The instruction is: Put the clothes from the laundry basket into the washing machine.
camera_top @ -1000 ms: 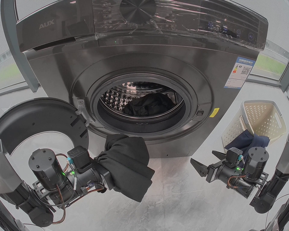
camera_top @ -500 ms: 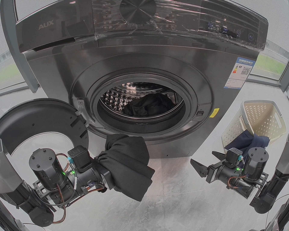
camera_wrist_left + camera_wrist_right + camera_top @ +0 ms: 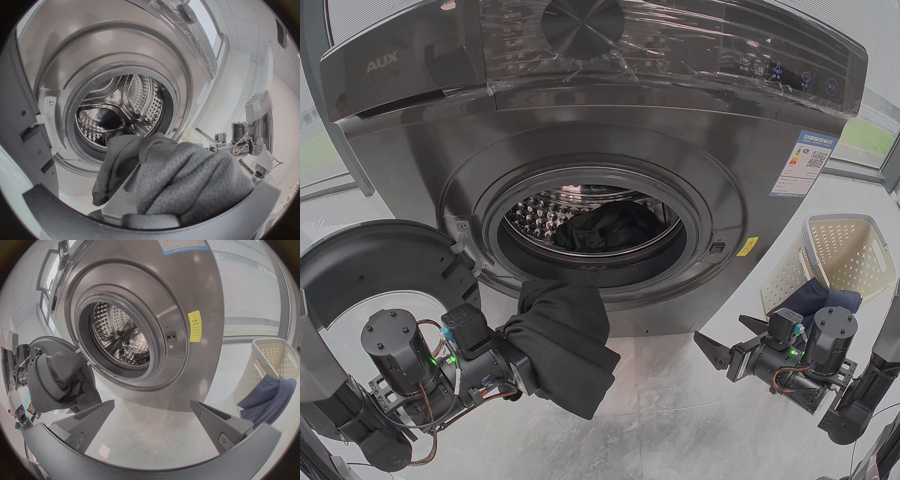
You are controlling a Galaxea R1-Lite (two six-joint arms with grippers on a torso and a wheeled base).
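Progress check, read left to right.

- Round dark grey washer door (image 3: pixel 381 262): swung fully open to the left, so the opening is free.
- Left gripper (image 3: pixel 519 369): low, in front of the machine and just below the lip of the opening. Its jaws are buried in cloth but appear clenched on a bunched black knit garment (image 3: pixel 565 344). The garment hangs off the gripper above the pale grey marbled floor (image 3: pixel 675 425), and its top fold is near the lower rim of the opening. It is outside the drum.
- Dark grey front-loading washing machine (image 3: pixel 600 125): one crumpled black garment (image 3: pixel 606 226) lies inside the perforated steel drum (image 3: pixel 137 97), towards the back. Judgement: at least one item is already delivered.
- Right gripper (image 3: pixel 724 334): low and to the right of the machine. Its jaws are spread wide and hold nothing, as the right wrist view confirms.
- Cream perforated plastic laundry basket (image 3: pixel 850 250): on the floor at the far right, well apart from the drum opening and standing upright. A navy blue garment (image 3: pixel 809 294) spills out over its rim. I cannot tell whether more clothes lie beneath it.

Status (judgement): the task is partly done, with one piece in the drum, one in transit and at least one left in the basket.

Remaining:
1. Lift the held black garment over the lip and release it in the drum.
2. Fetch the navy garment, most likely with the free right arm.

Risk: the hanging cloth may catch on the door seal.
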